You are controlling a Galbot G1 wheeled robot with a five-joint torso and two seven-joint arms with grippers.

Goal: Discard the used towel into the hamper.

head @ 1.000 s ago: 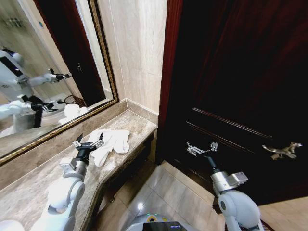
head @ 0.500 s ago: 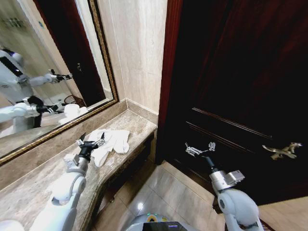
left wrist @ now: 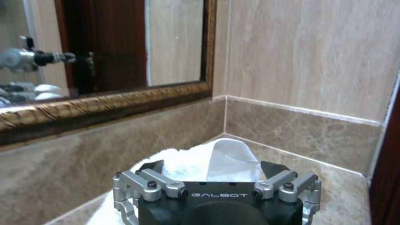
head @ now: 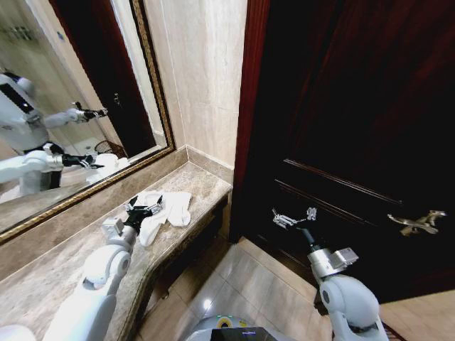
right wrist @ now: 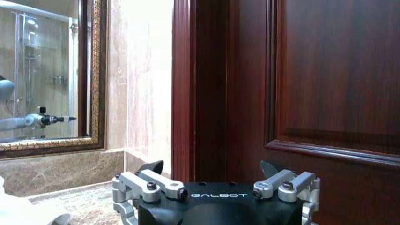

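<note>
**Left gripper spread over the towel on the marble counter**

The white towel (head: 165, 209) is seen lying crumpled on the brown marble counter (head: 43, 284), near the counter's end by the wall corner and just below the gold-framed mirror (head: 71, 106). In the left wrist view the towel (left wrist: 206, 161) is partly hidden behind the gripper body, so that only its raised fold and a strip along the counter can be made out; its full outline is cut off there.

The left gripper (head: 144, 209) is held over the near edge of the towel, with its fingers spread apart. Whether the fingertips are touching the cloth cannot be told: in the head view they overlap it, and in the wrist view the dark tips (left wrist: 150, 166) are seen on either side of the fold with nothing clamped between them.

The right gripper (head: 293, 217) is held in the air before the dark wooden door (head: 355, 128), well apart from the counter, its fingers released and empty. A brass door handle (head: 416, 222) is seen to its right.

In the mirror a small dark basket (head: 108, 148) is reflected behind a white shape; it is too small and too much covered to be made out as the hamper with certainty.
</note>
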